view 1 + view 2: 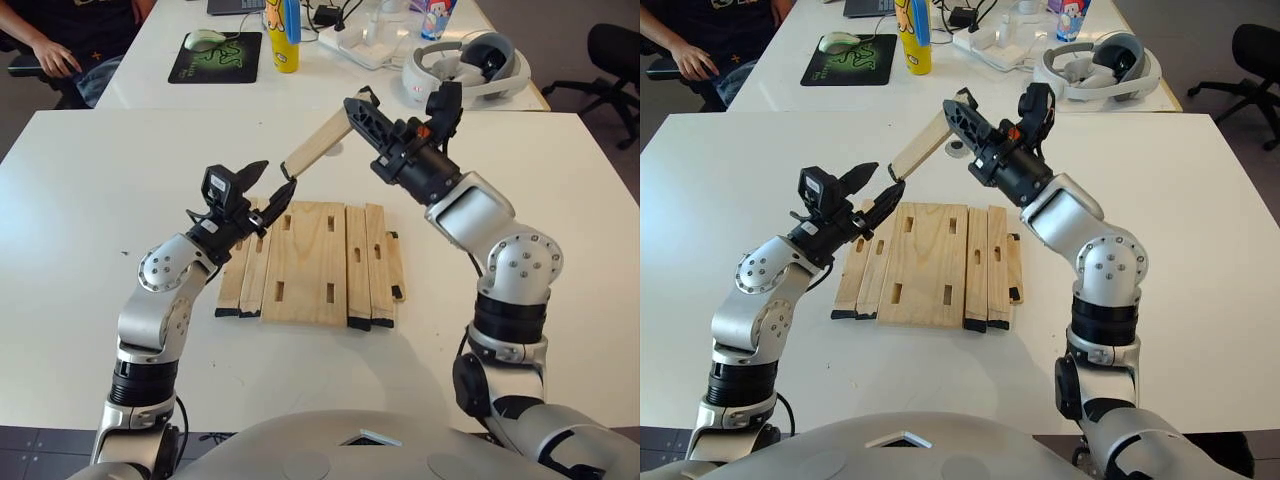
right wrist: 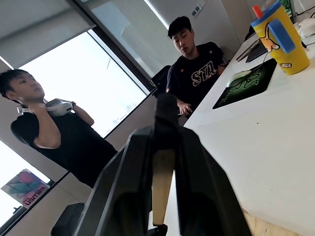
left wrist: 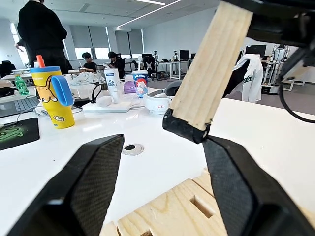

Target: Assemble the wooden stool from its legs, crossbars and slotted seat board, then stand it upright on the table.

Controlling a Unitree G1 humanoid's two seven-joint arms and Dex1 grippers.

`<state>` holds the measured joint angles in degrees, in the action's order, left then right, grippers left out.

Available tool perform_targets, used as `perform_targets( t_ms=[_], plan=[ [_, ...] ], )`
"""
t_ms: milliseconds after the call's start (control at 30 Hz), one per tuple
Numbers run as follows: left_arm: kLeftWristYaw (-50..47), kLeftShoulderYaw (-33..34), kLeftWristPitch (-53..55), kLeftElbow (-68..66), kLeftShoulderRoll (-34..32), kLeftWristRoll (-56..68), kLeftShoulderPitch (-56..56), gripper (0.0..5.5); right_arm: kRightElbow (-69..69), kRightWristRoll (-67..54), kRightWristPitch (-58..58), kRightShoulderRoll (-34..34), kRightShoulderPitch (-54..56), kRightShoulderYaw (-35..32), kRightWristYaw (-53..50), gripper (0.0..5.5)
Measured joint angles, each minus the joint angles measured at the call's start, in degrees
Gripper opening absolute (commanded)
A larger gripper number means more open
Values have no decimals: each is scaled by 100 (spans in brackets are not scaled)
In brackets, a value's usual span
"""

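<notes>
My right gripper (image 1: 357,112) is shut on the upper end of a wooden leg (image 1: 318,141), held in the air and slanting down toward the left. The leg (image 2: 161,187) shows between its fingers. The leg's lower black-capped end (image 3: 186,127) hangs between the open fingers of my left gripper (image 1: 266,185), which is raised well above the table. Below them the slotted seat board (image 1: 303,262) lies flat on the white table (image 1: 90,190). Wooden pieces (image 1: 243,270) lie at its left side, and more legs and crossbars (image 1: 372,265) at its right.
Behind stands a second table with a yellow cup (image 1: 283,30), a mouse pad (image 1: 215,55), a power strip (image 1: 365,45) and a white headset (image 1: 470,65). The near table is bare to the left and right of the wooden parts.
</notes>
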<state>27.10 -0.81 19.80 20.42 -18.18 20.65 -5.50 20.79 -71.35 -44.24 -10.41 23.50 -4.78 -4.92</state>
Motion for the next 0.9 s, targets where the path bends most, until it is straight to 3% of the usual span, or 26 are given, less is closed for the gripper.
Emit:
perform_targets(
  t_ms=[300, 433, 500, 667, 900],
  plan=[
    [-50, 175, 385, -9, 222, 271, 187, 127, 1556, 1724, 739, -133, -1364, 1086, 248, 42],
    [-616, 1088, 410, 22, 40, 231, 348, 58, 1395, 3415, 924, -474, -2036, 574, -634, 42],
    [-684, 1147, 407, 25, -2, 225, 376, 24, 1306, 3725, 990, -468, -2066, 445, -692, 42],
    [-854, 1097, 297, 28, 158, 153, 431, 0, 1273, 3679, 501, -503, -1674, 290, -602, 42],
    [-1361, 1026, -197, 49, 517, -297, 946, 0, 1766, 1731, -2219, -1218, -587, -425, -551, 42]
  ],
)
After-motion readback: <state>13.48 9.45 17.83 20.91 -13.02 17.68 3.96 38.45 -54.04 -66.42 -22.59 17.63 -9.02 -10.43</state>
